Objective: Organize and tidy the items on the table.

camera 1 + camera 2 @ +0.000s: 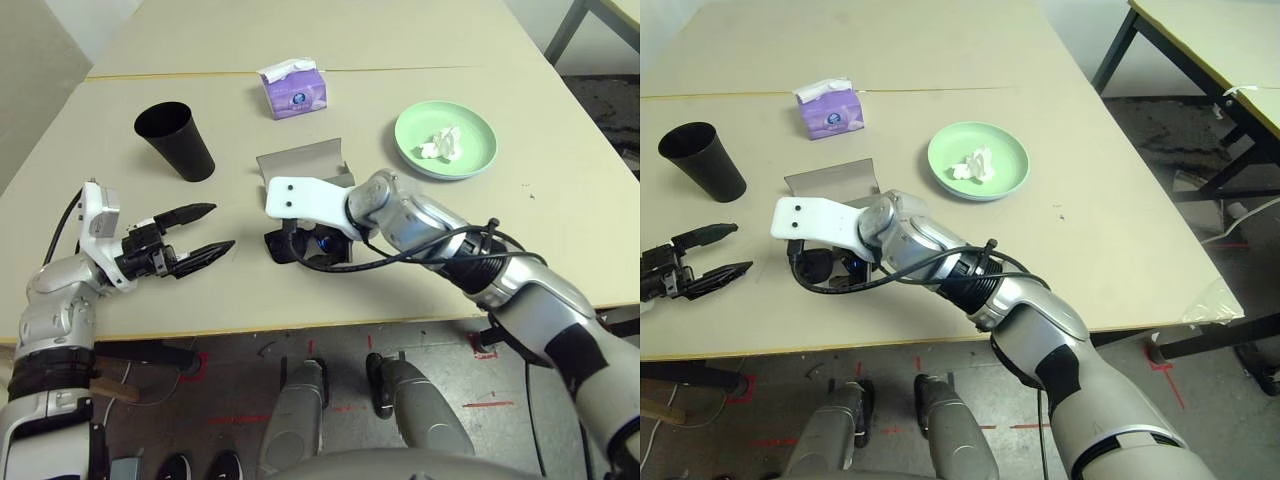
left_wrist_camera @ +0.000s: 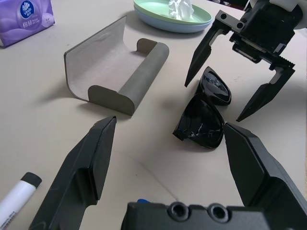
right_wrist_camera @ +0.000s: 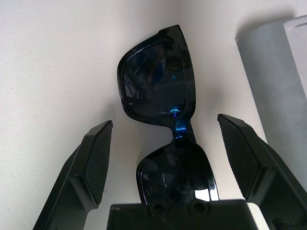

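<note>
Black sunglasses (image 3: 163, 120) lie folded on the table (image 1: 480, 240), just in front of the open grey glasses case (image 1: 305, 160). My right gripper (image 3: 165, 122) hangs over them, open, with one finger on each side of the frame and not touching it. My left gripper (image 1: 222, 226) is open with nothing in it, to the left of the sunglasses and pointing toward them. A black cup (image 1: 177, 140) stands upright behind the left gripper. The green plate (image 1: 447, 138) holds a crumpled white tissue (image 1: 441, 143). A purple tissue box (image 1: 293, 90) sits at the back.
A white marker (image 2: 17, 196) lies on the table close beside the left gripper. A bluish rim (image 2: 163, 25) shows under the green plate. The table's front edge runs just below both arms. A second table (image 1: 1210, 40) stands to the right.
</note>
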Tool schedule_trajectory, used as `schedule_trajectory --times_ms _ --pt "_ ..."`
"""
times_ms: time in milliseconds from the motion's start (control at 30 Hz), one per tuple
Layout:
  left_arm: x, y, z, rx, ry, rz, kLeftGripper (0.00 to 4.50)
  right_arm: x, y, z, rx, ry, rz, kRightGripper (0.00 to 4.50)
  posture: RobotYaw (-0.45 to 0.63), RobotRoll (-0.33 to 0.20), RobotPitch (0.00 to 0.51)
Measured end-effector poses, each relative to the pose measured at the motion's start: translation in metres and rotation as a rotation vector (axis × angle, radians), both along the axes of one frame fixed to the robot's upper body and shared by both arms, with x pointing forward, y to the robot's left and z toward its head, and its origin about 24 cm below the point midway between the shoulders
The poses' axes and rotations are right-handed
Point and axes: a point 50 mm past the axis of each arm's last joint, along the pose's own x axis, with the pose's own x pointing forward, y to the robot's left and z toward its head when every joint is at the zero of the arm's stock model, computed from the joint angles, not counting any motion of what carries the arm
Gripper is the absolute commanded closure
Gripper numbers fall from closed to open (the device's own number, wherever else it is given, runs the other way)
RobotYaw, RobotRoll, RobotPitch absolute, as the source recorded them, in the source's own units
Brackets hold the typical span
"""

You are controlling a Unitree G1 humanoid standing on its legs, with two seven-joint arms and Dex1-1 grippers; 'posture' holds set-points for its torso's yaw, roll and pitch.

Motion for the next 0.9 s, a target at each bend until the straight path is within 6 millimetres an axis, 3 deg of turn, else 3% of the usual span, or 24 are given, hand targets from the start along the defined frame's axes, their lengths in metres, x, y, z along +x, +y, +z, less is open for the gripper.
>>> schedule_trajectory --times_ms 133,400,767,900 --pt "-0.002 0.000 -0.001 0.001 0.006 0.000 0.00 0.000 0.000 0.000 -0.007 0.002 0.006 1.31 0.02 0.000 0.215" --pt "-0.004 -0.003 0.000 0.001 0.002 0.003 0.00 -0.005 -0.001 0.005 -0.006 -0.004 0.037 4.43 0.02 0.000 0.212" --pt "-0.003 -0.003 0.005 -0.027 -0.025 0.025 0.00 -0.004 -0.014 0.017 0.018 -0.008 0.015 4.43 0.02 0.000 0.205" --pt "-0.003 -0.004 0.005 -0.029 -0.025 0.025 0.00 -0.003 -0.016 0.017 0.012 -0.006 0.012 3.50 0.01 0.000 0.212"
